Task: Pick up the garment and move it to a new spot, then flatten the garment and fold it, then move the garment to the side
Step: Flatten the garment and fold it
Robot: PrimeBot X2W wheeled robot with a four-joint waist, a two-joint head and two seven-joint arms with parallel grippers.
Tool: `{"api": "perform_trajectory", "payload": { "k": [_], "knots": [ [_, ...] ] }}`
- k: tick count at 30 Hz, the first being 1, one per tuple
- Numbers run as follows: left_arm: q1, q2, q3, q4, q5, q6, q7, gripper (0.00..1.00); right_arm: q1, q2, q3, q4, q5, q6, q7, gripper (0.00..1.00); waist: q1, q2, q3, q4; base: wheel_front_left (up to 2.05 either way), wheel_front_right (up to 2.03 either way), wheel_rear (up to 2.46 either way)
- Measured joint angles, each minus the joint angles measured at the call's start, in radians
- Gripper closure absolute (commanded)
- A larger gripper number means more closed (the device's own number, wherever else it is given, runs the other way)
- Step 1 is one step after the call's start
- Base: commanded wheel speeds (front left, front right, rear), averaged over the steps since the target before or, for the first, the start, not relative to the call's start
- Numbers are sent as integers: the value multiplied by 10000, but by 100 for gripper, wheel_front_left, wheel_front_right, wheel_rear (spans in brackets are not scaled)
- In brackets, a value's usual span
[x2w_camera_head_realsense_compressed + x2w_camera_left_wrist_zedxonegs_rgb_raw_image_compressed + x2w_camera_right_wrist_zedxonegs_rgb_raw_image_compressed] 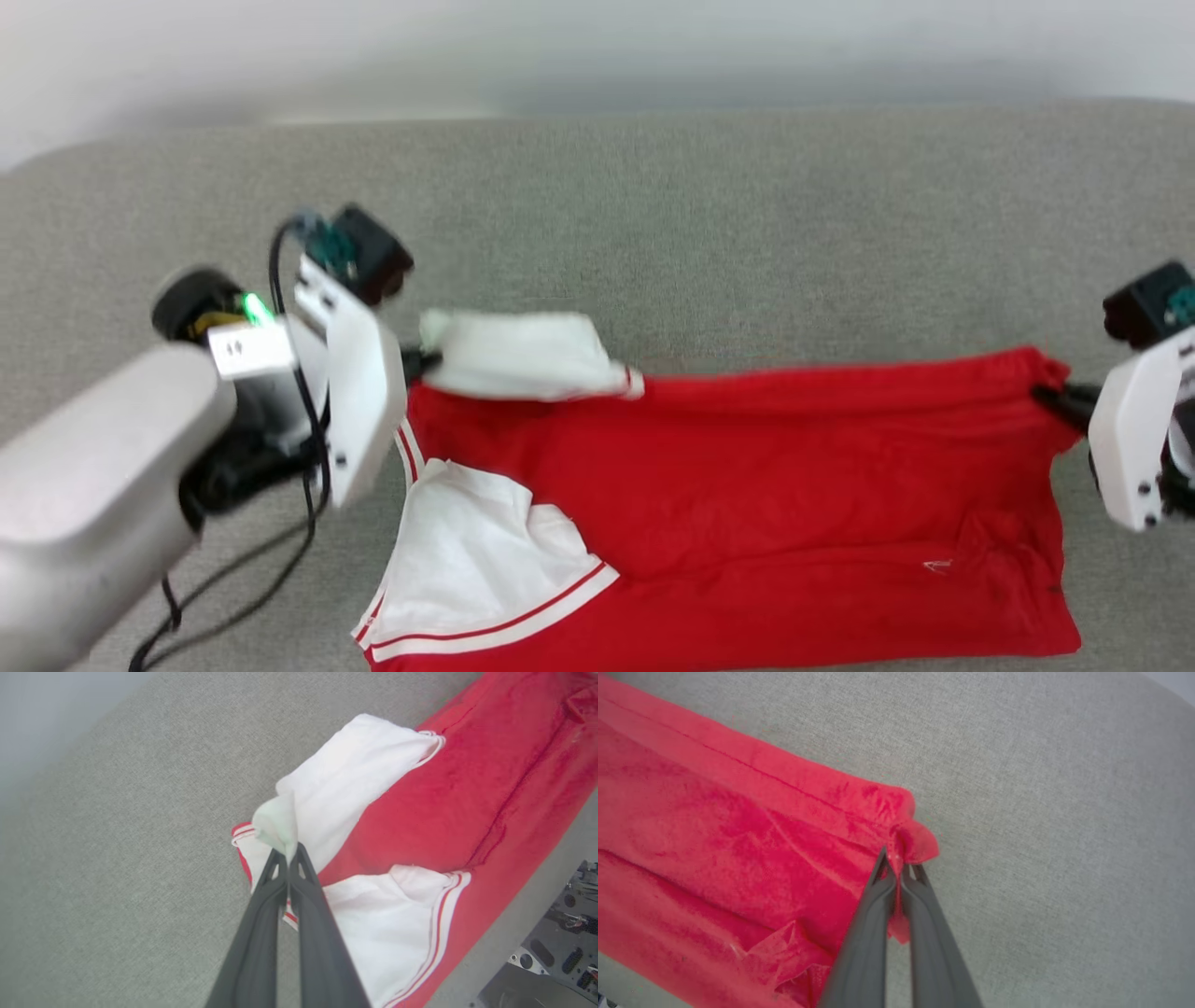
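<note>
The red garment (pixel 747 485) with white sleeves lies spread out sideways on the grey bench (pixel 709 205), its sleeves to the left. The left gripper (pixel 287 851) is pinched tight on white cloth at the far left corner. The right gripper (pixel 899 858) is pinched tight on the red far right corner

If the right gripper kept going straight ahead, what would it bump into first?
The garment: the right gripper is shut on its red corner. Past that, probably just the grey surface.
</note>
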Motion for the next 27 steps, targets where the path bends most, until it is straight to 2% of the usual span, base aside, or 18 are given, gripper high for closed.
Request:
{"api": "perform_trajectory", "payload": {
  "k": [1,6,12,20,21,22,23,27],
  "knots": [
    [0,0,0,0,0,0,0,100,0,0,0,0,0,0,0,100,0,0,0,0,0,0,0],
    [1577,690,-418,-1156,-211,662,-207,100,1342,-286,2,-368,230,0,-523,100,-1,0,-651,62,0,0,0],
    [2872,965,-913,-1457,-431,1030,-445,100,2561,-349,-148,-554,422,0,-771,100,-1,0,-795,118,0,0,0],
    [3790,443,-1168,-512,-606,1256,-1135,100,3000,228,-148,-194,194,0,-639,100,-1,0,-492,-2,0,0,0],
    [3833,366,-1147,-393,-591,1281,-1287,75,3000,278,-201,-171,199,0,-644,100,-1,0,-487,-19,0,0,0],
    [3859,297,-1101,-328,-583,1329,-1492,0,3012,297,-251,-163,192,0,-696,71,0,0,-499,-29,0,0,0],
    [3881,263,-1032,-309,-579,1363,-1674,0,3011,293,-288,-178,128,0,-771,0,0,0,-526,-36,0,0,0],
    [4079,422,-694,-485,-362,1709,-2658,0,3004,178,-639,-541,-13,0,-1233,0,0,0,-692,-119,0,0,0]
  ]
}}
